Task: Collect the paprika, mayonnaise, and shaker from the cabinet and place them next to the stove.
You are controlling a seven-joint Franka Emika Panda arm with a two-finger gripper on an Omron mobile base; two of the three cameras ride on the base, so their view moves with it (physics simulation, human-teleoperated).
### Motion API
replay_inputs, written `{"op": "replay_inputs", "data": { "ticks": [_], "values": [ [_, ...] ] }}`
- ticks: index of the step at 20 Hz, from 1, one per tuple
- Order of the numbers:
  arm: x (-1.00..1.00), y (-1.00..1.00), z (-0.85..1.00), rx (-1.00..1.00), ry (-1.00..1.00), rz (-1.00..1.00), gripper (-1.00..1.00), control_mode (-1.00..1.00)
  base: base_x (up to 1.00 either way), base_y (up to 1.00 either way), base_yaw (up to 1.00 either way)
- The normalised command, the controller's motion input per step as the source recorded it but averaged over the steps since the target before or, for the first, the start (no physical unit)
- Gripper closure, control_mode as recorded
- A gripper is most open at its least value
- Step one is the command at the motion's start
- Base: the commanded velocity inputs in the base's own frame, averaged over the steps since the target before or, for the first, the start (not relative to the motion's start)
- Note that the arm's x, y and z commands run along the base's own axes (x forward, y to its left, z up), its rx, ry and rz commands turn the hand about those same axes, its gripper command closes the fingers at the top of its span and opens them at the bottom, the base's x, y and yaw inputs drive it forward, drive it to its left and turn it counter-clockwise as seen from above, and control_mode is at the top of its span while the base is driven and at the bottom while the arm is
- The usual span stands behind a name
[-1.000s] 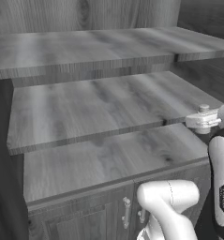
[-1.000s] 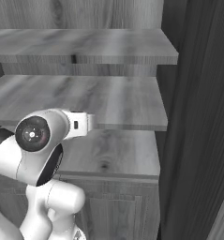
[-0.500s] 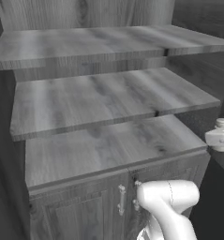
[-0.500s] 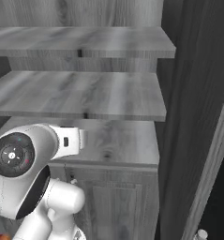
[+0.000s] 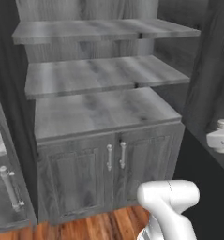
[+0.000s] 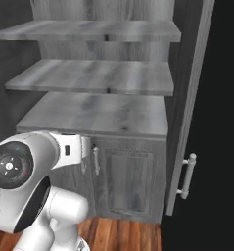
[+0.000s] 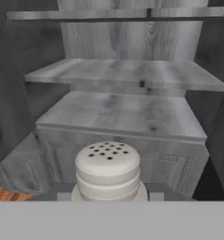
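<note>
One shaker [image 7: 108,171] is sitting close under my hand camera, its rounded top dotted with small dark holes, and my jaws are pinching it at the bottom of that view; my finger tips themselves are just showing on either side of its base. No label or writing is showing on its pale ribbed body. Ahead of it the cabinet [image 7: 123,115] is standing with its grey wood-grain plank shelves bare, and no brand marks or lettering are readable anywhere on the wood. In the left base view the shaker [image 5: 220,136] is showing at the right edge, well apart from the shelves of the cabinet [image 5: 101,112], with two small metal door handles [image 5: 115,156] below them. In the right base view my white arm [image 6: 30,171] is rising at the lower left before the cabinet [image 6: 96,112], beside a tall door with a metal handle [image 6: 186,175] standing ajar on the right.
</note>
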Motion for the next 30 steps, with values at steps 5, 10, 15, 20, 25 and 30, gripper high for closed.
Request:
{"op": "replay_inputs", "data": {
  "ticks": [5, 10, 15, 20, 25, 30],
  "values": [
    [0.00, 0.00, 0.00, 0.00, 0.00, 0.00, 1.00, 1.00, -0.99, 0.40, 0.21],
    [0.00, 0.00, 0.00, 0.00, 0.00, 0.00, 1.00, 1.00, -0.86, 0.53, 0.27],
    [0.00, 0.00, 0.00, 0.00, 0.00, 0.00, 1.00, 1.00, -0.63, 0.62, 0.34],
    [0.00, 0.00, 0.00, 0.00, 0.00, 0.00, 1.00, 1.00, -0.41, 0.68, 0.41],
    [0.00, 0.00, 0.00, 0.00, 0.00, 0.00, 1.00, 1.00, -0.17, 0.76, 0.46],
    [0.00, 0.00, 0.00, 0.00, 0.00, 0.00, 1.00, 1.00, 0.00, 0.81, 0.50]
  ]
}}
